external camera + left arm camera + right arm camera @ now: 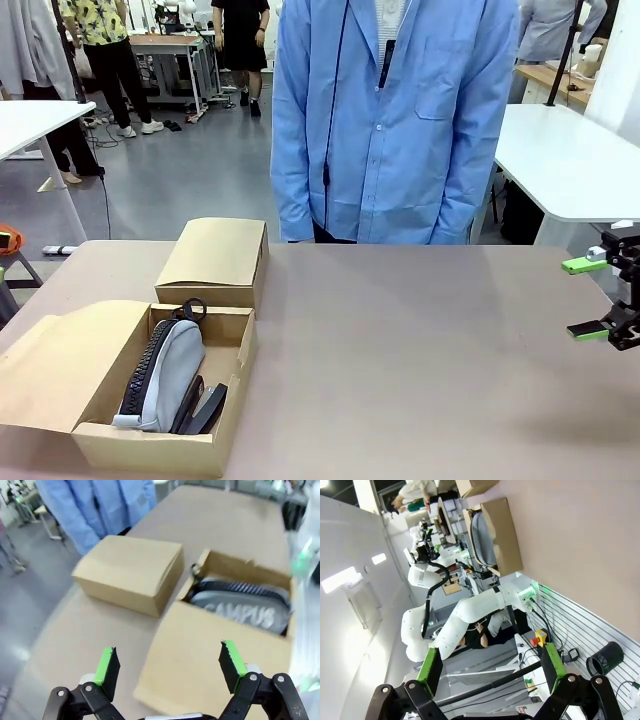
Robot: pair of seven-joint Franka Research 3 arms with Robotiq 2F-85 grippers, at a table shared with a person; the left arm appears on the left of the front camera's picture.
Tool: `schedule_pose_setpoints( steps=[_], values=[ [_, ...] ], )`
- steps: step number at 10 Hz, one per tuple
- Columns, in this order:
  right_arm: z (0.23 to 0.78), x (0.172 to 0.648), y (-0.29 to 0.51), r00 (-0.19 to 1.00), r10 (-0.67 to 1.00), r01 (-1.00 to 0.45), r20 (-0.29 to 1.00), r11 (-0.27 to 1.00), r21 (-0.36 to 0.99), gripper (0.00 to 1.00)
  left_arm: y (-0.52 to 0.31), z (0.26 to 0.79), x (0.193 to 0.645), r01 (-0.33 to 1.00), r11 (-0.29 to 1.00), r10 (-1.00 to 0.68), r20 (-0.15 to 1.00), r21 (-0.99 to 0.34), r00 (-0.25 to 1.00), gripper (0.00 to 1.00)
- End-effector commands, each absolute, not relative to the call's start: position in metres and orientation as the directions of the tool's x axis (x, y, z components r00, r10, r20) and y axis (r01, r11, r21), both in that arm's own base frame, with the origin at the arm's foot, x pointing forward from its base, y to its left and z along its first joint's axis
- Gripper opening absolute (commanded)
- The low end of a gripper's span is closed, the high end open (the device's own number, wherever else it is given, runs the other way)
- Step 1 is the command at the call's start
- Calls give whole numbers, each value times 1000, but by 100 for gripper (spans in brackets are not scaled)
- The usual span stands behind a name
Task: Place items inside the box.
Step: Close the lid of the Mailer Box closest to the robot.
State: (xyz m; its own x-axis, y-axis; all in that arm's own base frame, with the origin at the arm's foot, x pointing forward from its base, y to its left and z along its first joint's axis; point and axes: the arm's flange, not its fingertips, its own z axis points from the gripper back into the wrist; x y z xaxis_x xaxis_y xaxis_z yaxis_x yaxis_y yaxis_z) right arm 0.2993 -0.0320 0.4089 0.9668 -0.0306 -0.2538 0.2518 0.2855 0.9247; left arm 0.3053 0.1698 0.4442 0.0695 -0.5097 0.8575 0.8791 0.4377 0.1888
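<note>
One grey zipped pencil case point(165, 375) lies in the open box point(232, 385) beside one black stapler point(200, 408). One closed box point(215, 262) sits behind on the worktop point(420, 350). Left hand point(170, 667) and right hand point(590, 297) both hang released, empty.

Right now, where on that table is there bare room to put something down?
The widest free patch is the brown table between the open box and the right gripper, up to the person's edge. It is crowded at the left: the open box, holding a grey pencil case, sits against the closed box.
</note>
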Motion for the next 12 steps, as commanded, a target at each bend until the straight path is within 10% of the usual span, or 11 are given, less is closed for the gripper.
schedule_pose_setpoints(
  steps=[1, 6, 12],
  values=[
    [412, 301, -31, 964, -36, 263, -263, 269, 927, 100, 159, 445, 304, 884, 467, -421, 886, 27, 195, 100],
    [412, 301, -31, 964, -36, 263, -263, 269, 927, 100, 196, 434, 355, 898, 374, -581, 813, 230, 33, 100],
    [412, 301, -31, 964, -36, 263, -263, 269, 927, 100, 224, 362, 420, 957, 249, -703, 707, 148, 74, 100]
  ],
)
